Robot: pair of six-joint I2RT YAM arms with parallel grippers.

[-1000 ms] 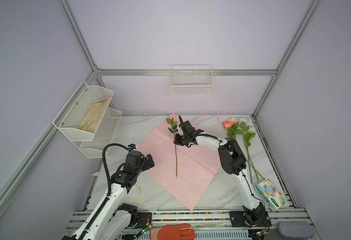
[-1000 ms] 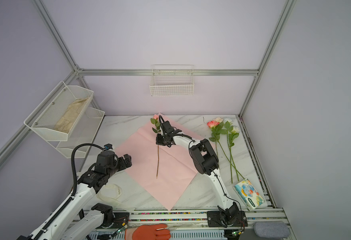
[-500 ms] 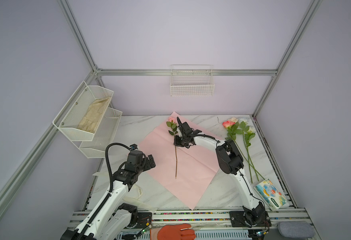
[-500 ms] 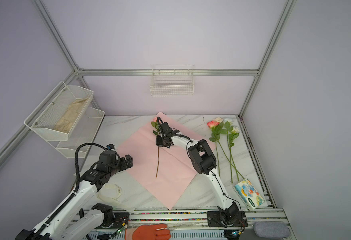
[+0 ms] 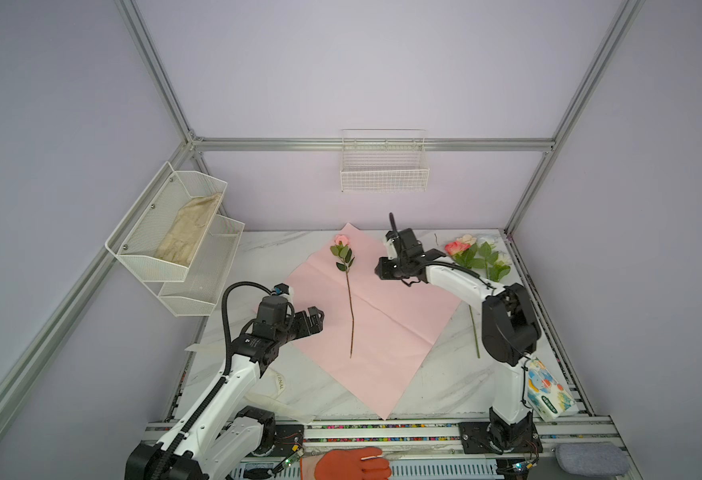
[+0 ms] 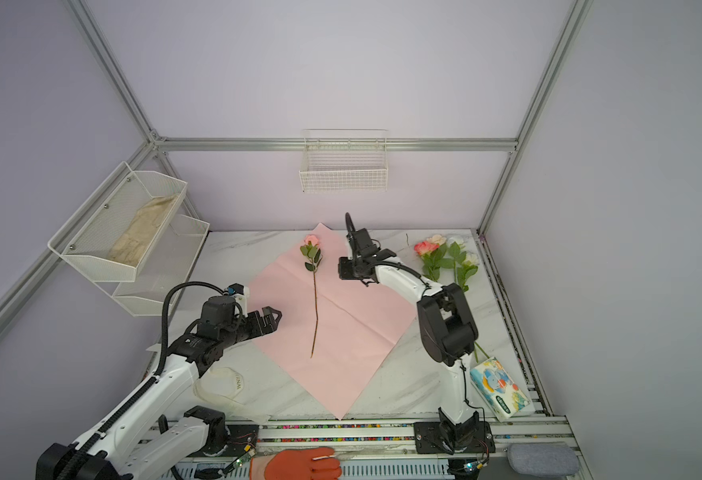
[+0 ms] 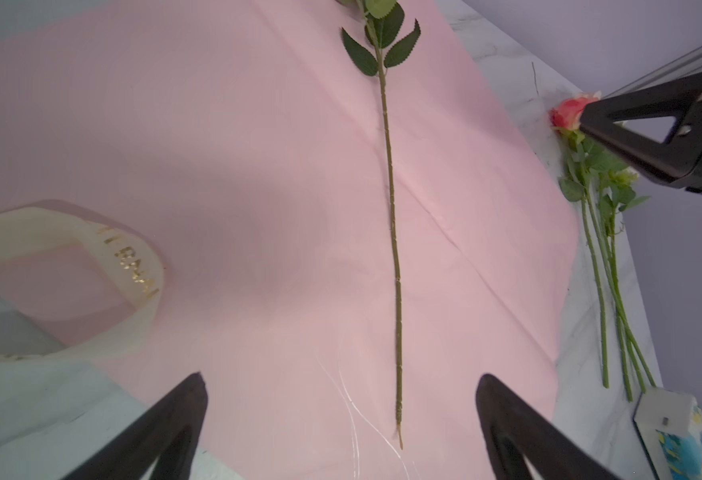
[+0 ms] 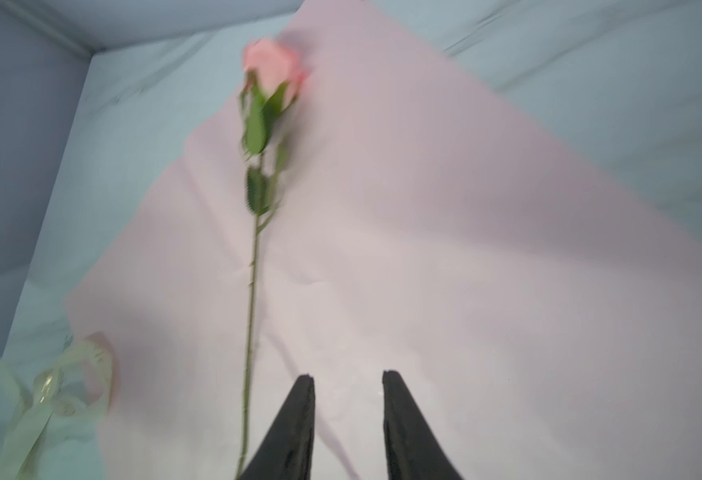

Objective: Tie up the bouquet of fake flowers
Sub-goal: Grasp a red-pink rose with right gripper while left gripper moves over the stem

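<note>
The bouquet's pink wrapping paper (image 5: 391,324) (image 6: 349,328) lies flat as a diamond on the marble table. One pink rose (image 5: 349,299) (image 6: 315,299) (image 7: 391,199) (image 8: 272,68) rests along its middle, head toward the back wall. The other fake flowers (image 5: 472,253) (image 6: 440,257) (image 7: 590,174) lie in a bunch at the table's far right. My right gripper (image 5: 379,270) (image 6: 341,270) (image 8: 347,374) hovers over the paper just right of the rose's leaves, open and holding nothing. My left gripper (image 5: 319,321) (image 6: 275,320) (image 7: 341,378) is wide open at the paper's left edge, empty.
A cream lettered ribbon (image 5: 278,382) (image 6: 233,380) (image 7: 133,266) lies by the left arm near the paper's left corner. A tissue pack (image 5: 548,390) sits at the front right. A wire shelf (image 5: 175,232) hangs on the left wall, a basket (image 5: 384,174) on the back wall.
My right gripper has opened, let go of the rose stem and drawn off to the right. The rose now lies free on the paper. The left arm has shifted slightly.
</note>
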